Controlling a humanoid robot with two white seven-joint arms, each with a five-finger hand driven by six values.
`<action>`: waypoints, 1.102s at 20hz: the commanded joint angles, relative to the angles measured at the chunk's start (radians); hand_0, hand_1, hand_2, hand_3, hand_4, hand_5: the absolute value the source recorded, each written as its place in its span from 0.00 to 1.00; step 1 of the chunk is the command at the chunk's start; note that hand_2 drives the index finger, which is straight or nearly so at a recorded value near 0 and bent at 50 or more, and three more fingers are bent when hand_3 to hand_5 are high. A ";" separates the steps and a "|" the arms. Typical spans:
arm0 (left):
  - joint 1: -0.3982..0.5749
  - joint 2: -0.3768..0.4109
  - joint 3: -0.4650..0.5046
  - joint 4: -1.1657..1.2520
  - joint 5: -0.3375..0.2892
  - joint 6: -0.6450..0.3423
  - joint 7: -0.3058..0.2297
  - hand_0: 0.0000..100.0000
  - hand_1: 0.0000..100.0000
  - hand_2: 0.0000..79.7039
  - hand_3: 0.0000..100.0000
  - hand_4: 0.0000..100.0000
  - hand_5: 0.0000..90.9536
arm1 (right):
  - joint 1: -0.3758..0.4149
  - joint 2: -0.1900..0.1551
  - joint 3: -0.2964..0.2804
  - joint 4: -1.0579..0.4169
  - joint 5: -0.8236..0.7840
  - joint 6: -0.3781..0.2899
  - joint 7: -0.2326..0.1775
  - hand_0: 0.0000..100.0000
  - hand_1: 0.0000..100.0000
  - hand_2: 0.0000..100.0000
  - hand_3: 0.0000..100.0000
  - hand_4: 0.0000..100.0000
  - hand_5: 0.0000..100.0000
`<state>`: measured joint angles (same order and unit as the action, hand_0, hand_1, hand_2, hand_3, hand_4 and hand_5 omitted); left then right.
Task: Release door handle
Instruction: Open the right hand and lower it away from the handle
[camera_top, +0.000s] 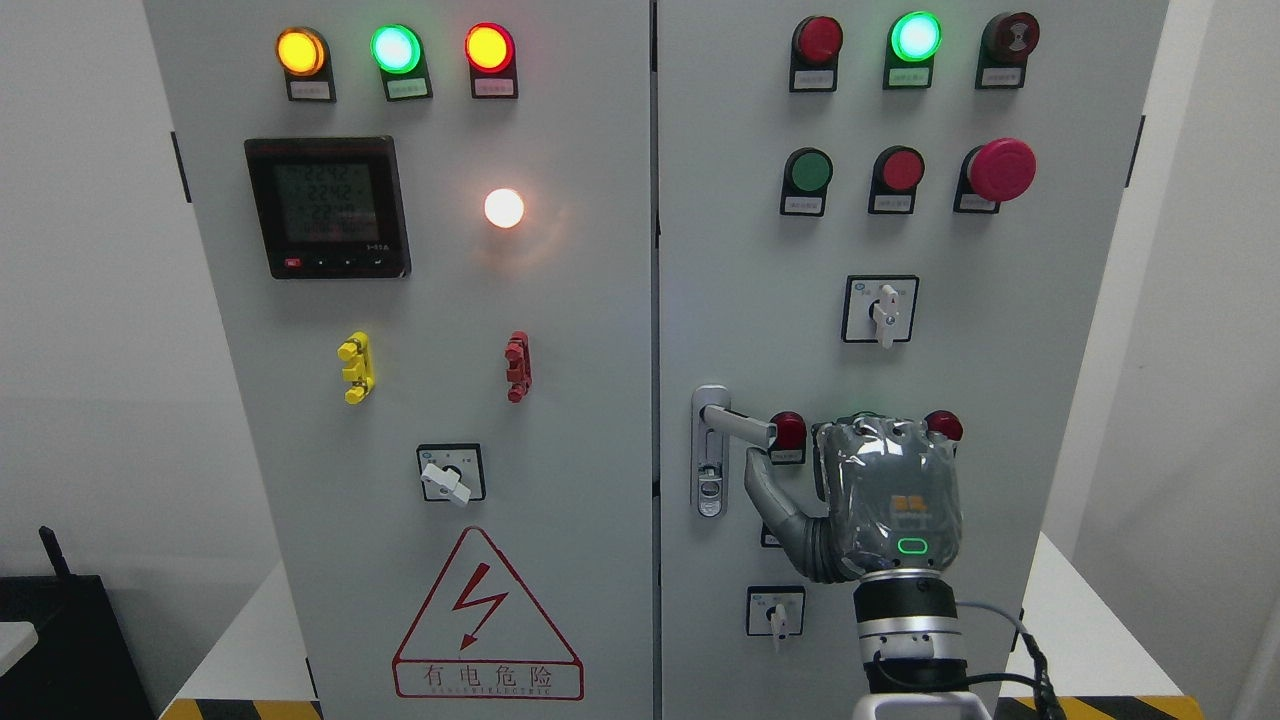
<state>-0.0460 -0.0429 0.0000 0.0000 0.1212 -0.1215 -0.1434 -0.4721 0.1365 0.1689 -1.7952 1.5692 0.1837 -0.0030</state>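
The door handle (738, 422) is a silver lever mounted on a narrow upright plate with a keyhole below, at the left edge of the cabinet's right door (1000, 300), pointing rightward and nearly level. The right hand (880, 495) rises from the bottom edge, back of the hand toward the camera, fingers curled forward at the handle's outer end; its thumb (765, 485) reaches up-left, tip just under the lever. Whether the fingers actually clamp the lever cannot be told, since the hand hides them. A red round lamp (788, 432) sits just beside the lever's end. A rotary switch (775, 611) lies below the handle, and bare door surface opens above it.
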 joint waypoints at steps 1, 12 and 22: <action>0.000 0.000 0.011 0.017 0.000 0.000 0.001 0.12 0.39 0.00 0.00 0.00 0.00 | 0.096 0.000 0.001 -0.073 -0.004 -0.036 -0.035 0.36 0.13 0.96 1.00 0.91 0.90; 0.002 0.000 0.011 0.017 0.000 0.000 0.001 0.12 0.39 0.00 0.00 0.00 0.00 | 0.377 0.009 -0.069 -0.256 -0.167 -0.200 -0.225 0.38 0.13 0.33 0.47 0.36 0.21; 0.000 0.000 0.011 0.017 0.000 0.000 0.001 0.12 0.39 0.00 0.00 0.00 0.00 | 0.277 0.012 -0.108 -0.245 -0.219 -0.280 -0.213 0.39 0.08 0.00 0.00 0.00 0.00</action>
<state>-0.0459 -0.0428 0.0000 0.0000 0.1212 -0.1210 -0.1434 -0.1570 0.1436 0.1098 -1.9970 1.3734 -0.0915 -0.2266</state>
